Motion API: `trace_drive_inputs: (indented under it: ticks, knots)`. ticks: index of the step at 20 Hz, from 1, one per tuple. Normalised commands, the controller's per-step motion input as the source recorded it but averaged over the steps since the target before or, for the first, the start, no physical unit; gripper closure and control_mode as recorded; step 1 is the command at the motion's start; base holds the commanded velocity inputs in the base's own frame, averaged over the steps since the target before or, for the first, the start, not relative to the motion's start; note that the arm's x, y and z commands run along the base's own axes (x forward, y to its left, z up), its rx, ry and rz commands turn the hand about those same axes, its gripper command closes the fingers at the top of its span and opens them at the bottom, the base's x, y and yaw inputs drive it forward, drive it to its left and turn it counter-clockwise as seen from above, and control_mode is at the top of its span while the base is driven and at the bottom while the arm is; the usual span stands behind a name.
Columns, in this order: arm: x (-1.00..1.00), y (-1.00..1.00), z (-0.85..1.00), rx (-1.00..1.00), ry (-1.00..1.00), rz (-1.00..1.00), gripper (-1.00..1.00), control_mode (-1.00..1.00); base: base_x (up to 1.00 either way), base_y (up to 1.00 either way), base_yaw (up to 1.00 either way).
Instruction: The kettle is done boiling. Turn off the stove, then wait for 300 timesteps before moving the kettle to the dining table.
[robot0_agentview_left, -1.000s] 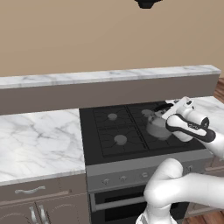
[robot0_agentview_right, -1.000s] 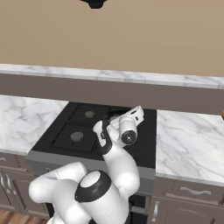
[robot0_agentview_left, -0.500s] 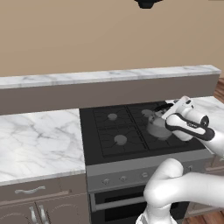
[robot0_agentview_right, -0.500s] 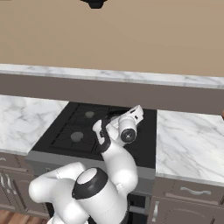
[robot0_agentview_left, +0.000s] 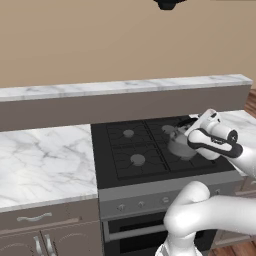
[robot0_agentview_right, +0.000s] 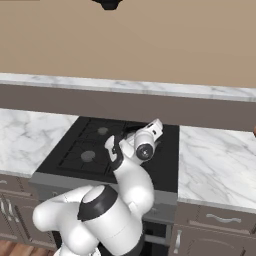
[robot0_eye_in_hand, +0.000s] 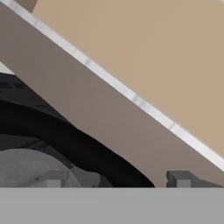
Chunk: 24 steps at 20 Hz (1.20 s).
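The grey kettle (robot0_agentview_left: 176, 145) stands on the front right burner of the black stove (robot0_agentview_left: 131, 150). In the hand view its black arched handle (robot0_eye_in_hand: 65, 135) curves over the rounded grey body (robot0_eye_in_hand: 26, 168). My gripper (robot0_eye_in_hand: 116, 180) is open, one fingertip on each side of the handle's lower end, just above the body. From the left base camera, the white hand (robot0_agentview_left: 207, 132) hangs over the kettle's right side and hides part of it. The dining table is out of view.
Marble counter (robot0_agentview_left: 45, 160) lies left of the cooktop and more counter (robot0_agentview_right: 215, 160) to its right. A raised marble ledge (robot0_agentview_left: 125, 87) runs behind the stove, below a tan wall. Small knobs (robot0_agentview_left: 120, 206) line the steel front panel. A dark hood (robot0_agentview_left: 170, 4) hangs overhead.
The hand has crept slightly closer onto the kettle's handle. The kettle and stove stay where they were.
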Motion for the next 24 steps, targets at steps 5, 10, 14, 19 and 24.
trace_drive_inputs:
  ticks: [5,10,14,19,24]
  knots:
    - [0.00,0.00,-0.37,-0.06,0.01,0.00,-1.00,-1.00,0.00,0.00,0.00]
    - [0.00,0.00,-0.27,-0.05,0.00,0.00,-1.00,-1.00,0.00,0.00,0.00]
    - [0.00,0.00,-0.31,-0.06,0.00,0.02,-1.00,-1.00,0.00,0.00,0.00]
    - [0.00,0.00,-0.37,-0.08,0.01,0.05,-1.00,-1.00,0.00,0.00,0.00]
    - [0.00,0.00,-0.37,-0.08,0.01,0.07,-1.00,-1.00,0.00,0.00,0.00]
